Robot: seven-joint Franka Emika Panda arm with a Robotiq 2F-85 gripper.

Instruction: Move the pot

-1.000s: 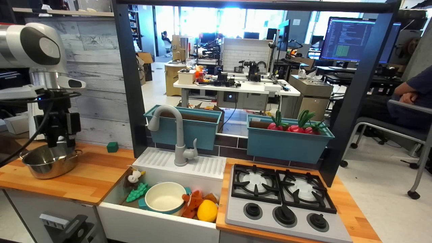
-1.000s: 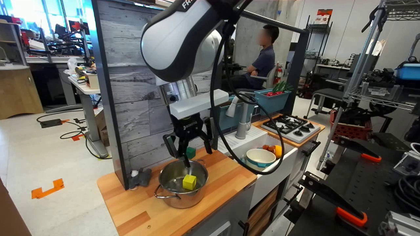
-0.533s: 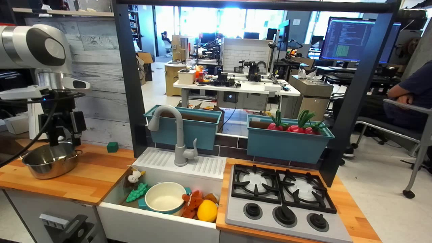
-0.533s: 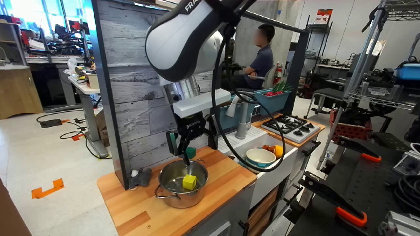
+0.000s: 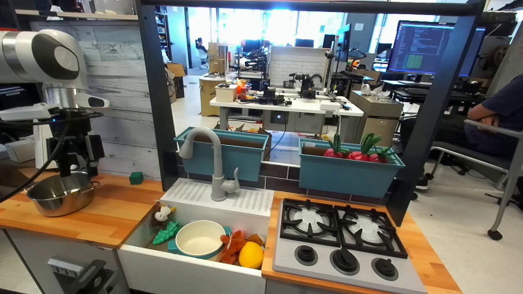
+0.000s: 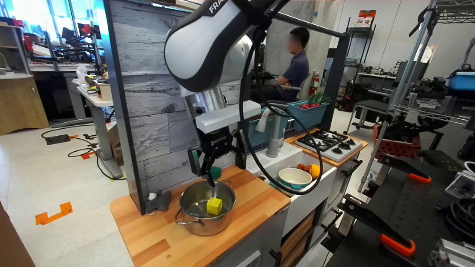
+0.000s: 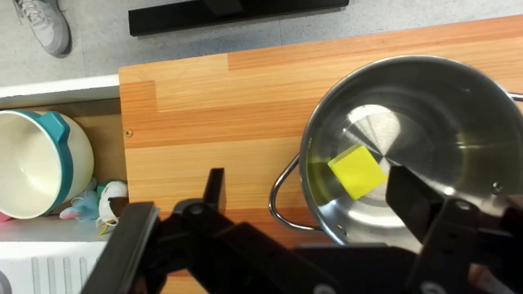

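The pot is a shiny silver round pot with two loop handles. It stands on the wooden counter in both exterior views (image 5: pixel 61 203) (image 6: pixel 207 227) and fills the right of the wrist view (image 7: pixel 441 106). A yellow block (image 7: pixel 358 171) lies inside it and also shows in an exterior view (image 6: pixel 214 206). My gripper points down at the pot's sink-side rim in both exterior views (image 5: pixel 79 173) (image 6: pixel 225 174). In the wrist view my gripper (image 7: pixel 306 181) is open and empty. One finger is over the pot's inside, the other outside beyond the near handle.
A green block (image 5: pixel 136 178) sits on the counter by the wall panel. The sink (image 5: pixel 192 274) holds a white bowl (image 5: pixel 200 237) and soft toys. A tap (image 5: pixel 218 163) and a stove (image 5: pixel 339 241) lie beyond. A grey toy (image 6: pixel 159 201) lies beside the pot.
Over the first half second my gripper moved slightly toward the sink, and its fingers look wider apart. It has held still since. The pot has not moved.
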